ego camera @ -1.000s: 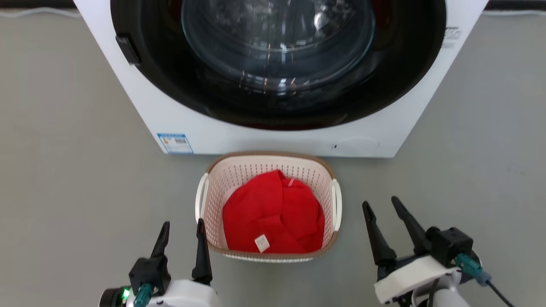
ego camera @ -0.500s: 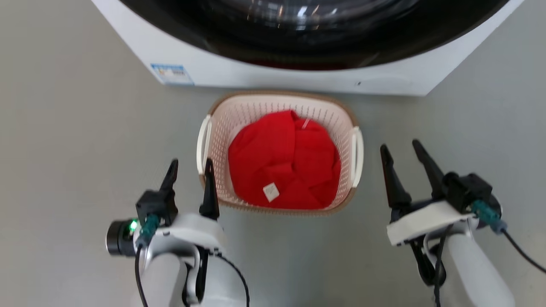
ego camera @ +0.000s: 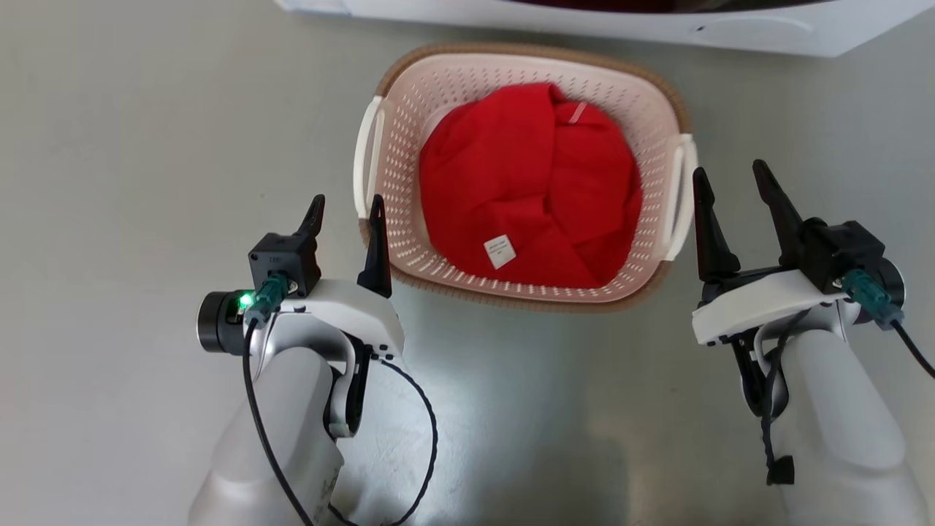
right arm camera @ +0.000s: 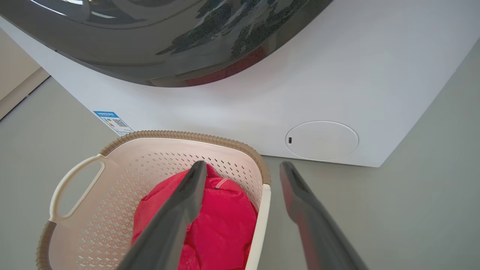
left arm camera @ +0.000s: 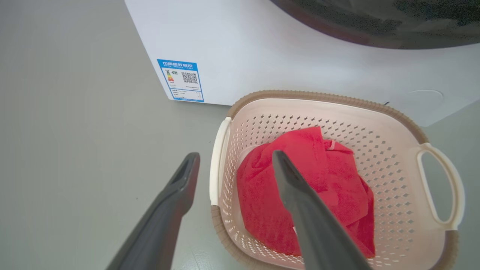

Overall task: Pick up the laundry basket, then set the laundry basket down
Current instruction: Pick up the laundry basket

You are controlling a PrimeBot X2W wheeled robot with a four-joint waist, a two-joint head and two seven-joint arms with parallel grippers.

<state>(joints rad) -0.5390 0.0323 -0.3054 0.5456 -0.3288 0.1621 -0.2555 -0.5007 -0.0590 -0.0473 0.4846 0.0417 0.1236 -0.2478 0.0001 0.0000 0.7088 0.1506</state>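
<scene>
The laundry basket (ego camera: 527,52) sits on the floor (ego camera: 146,109) just before the washing machine (ego camera: 584,18). My left tool (ego camera: 348,201) and right tool (ego camera: 730,169) gape wide, each aligned astride a side handle (ego camera: 365,157). I'd lower both evenly, close together, then lift level.

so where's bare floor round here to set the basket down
Bare grey floor lies wide left of the left hand, right of the right hand, and nearside of the cream perforated plastic laundry basket. Crowded behind it: the white washing machine stands close.
</scene>
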